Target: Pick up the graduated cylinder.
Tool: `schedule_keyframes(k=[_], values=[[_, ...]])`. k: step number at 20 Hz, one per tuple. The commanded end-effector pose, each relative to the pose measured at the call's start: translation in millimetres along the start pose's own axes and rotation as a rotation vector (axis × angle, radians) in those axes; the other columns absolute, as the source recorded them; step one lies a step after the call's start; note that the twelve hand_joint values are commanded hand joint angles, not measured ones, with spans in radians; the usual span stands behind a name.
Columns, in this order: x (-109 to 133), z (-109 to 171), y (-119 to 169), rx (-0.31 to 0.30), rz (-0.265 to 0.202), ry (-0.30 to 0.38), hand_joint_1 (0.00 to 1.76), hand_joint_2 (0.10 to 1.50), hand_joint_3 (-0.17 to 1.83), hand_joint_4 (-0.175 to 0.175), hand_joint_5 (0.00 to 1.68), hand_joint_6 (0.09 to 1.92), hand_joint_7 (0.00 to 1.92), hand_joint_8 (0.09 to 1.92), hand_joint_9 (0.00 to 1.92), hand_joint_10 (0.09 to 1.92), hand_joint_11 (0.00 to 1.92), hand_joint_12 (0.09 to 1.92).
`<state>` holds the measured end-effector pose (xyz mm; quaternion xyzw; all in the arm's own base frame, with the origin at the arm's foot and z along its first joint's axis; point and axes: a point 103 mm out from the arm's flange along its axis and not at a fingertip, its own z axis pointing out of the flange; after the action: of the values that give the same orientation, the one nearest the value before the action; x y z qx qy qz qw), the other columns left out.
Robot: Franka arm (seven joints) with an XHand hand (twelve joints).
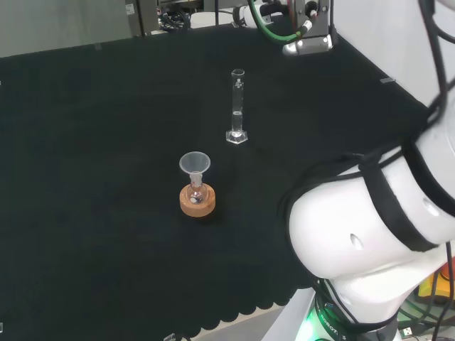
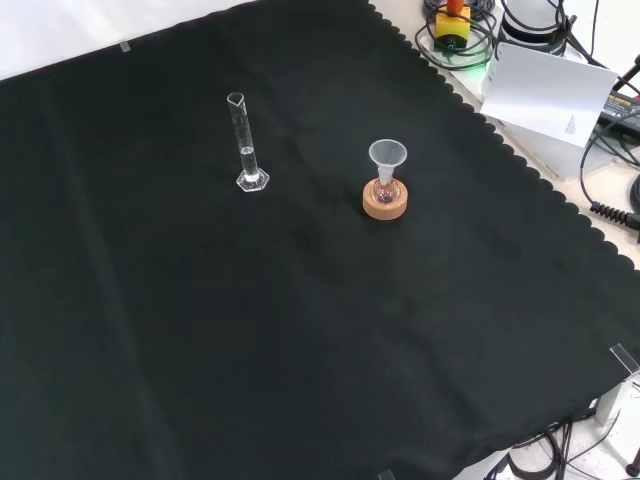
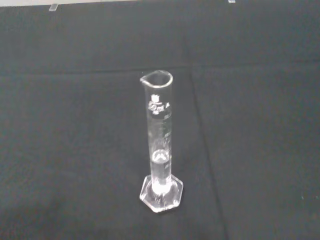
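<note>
A clear glass graduated cylinder (image 1: pixel 237 106) stands upright on its hexagonal foot on the black cloth, toward the far middle of the bench in the head view. The front view places the cylinder (image 2: pixel 246 143) at the upper left of the cloth. Seen close from the wrist, the cylinder (image 3: pixel 160 142) has a pouring lip and a little clear liquid near its bottom. Nothing touches it.
A small round flask with a clear funnel (image 1: pixel 195 165) in its neck sits on a cork ring (image 1: pixel 197 202), nearer than the cylinder in the head view. In the front view the funnel (image 2: pixel 387 155) and cork ring (image 2: pixel 385 203) stand to the cylinder's right. The arm's white links (image 1: pixel 377 227) stand at right.
</note>
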<state>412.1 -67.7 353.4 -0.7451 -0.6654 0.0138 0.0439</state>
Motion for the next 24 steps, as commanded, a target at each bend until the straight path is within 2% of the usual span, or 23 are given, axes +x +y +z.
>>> schedule_keyframes(k=[1,7,13,20,24], values=[[-37.6,19.6,53.1,-0.106,-0.007,0.116,0.15,1.26,0.19,-0.047,0.36,0.09,0.14,0.58,0.34,0.66,0.16,1.37],[-43.2,50.1,63.0,-0.091,-0.022,0.141,0.20,1.23,0.19,-0.052,0.38,0.09,0.19,0.62,0.42,0.65,0.21,1.36],[-45.0,81.4,69.7,-0.049,-0.029,0.161,0.23,1.21,0.18,-0.055,0.38,0.09,0.20,0.63,0.44,0.65,0.23,1.36],[-44.3,112.1,74.3,-0.033,-0.045,0.216,0.27,1.19,0.18,-0.058,0.39,0.09,0.20,0.65,0.45,0.64,0.24,1.36],[-44.9,130.6,76.3,-0.035,-0.061,0.277,0.30,1.18,0.17,-0.058,0.39,0.09,0.20,0.65,0.44,0.64,0.25,1.36]])
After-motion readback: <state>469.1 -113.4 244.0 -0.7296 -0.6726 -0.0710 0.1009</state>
